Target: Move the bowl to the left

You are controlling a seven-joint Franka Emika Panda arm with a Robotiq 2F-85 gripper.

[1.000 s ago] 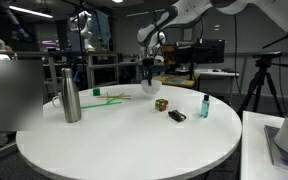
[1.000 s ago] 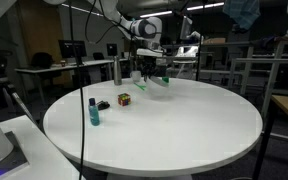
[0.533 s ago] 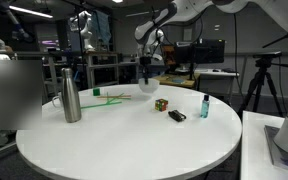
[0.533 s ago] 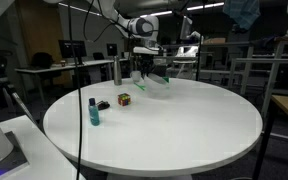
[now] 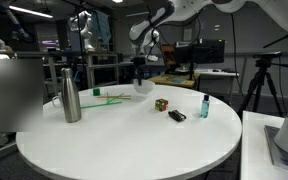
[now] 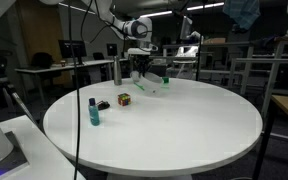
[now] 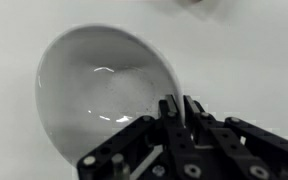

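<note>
White rnd table (image 5: 124, 140) w/ tool (image 7: 179, 106) clamped on bowl (image 7: 99, 85) rim.

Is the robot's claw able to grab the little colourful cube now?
Probably not yet. The gripper is shut on the rim of the bowl, so it is busy. The cube sits in the open close by, so likely yes once the bowl is down.
</note>
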